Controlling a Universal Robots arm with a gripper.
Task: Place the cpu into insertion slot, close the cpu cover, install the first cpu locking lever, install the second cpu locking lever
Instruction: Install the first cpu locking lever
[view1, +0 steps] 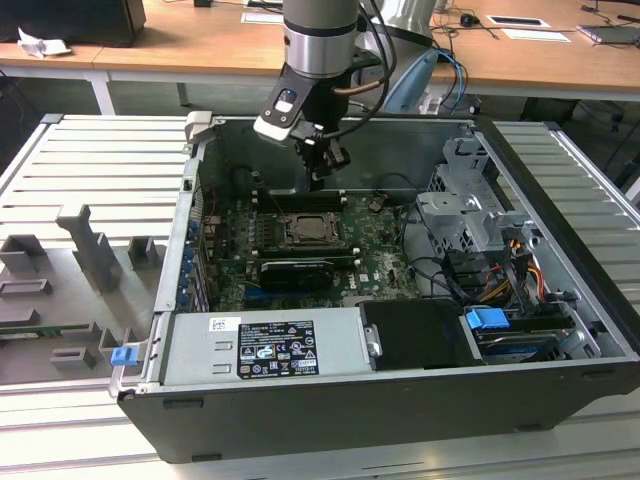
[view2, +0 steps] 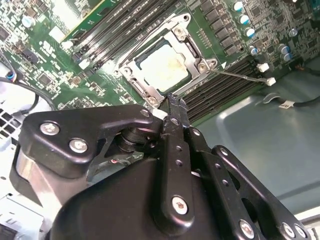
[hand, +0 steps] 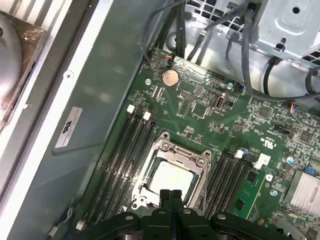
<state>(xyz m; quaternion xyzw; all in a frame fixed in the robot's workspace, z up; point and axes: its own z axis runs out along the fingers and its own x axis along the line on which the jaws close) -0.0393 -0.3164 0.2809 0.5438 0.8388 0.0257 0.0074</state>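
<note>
Green motherboard (hand: 200, 107) lay across the floor of the open computer case (view1: 560, 190), which sat on a slatted metal table (view1: 90, 160). In the exterior view the arm reached down from above into the far part of the case, and its gripper (view1: 317, 180) hung over the board, just beyond the insertion slot (view1: 304, 233) and clear of it.

In both wrist views the two black fingers (hand: 165, 200) were pressed together tip to tip, with nothing between them (only a thin seam showed where they met).

The cpu (hand: 172, 177) sat inside the slot with its pale, slightly stained face up. The cpu cover (hand: 185, 152) lay flat over it, and its silvery frame ran around the chip so that the face showed through the cut-out centre. In the first wrist view the fingertips overlapped the near edge of the socket, though the exterior view placed them above it, not touching. Whether the locking levers were latched could not be told.

Long black memory slots (hand: 127, 155) flanked the socket on both sides. A round coin battery (hand: 170, 77) sat near the board's edge, and a grey power supply (view1: 270, 345) lay along the front of the case.
</note>
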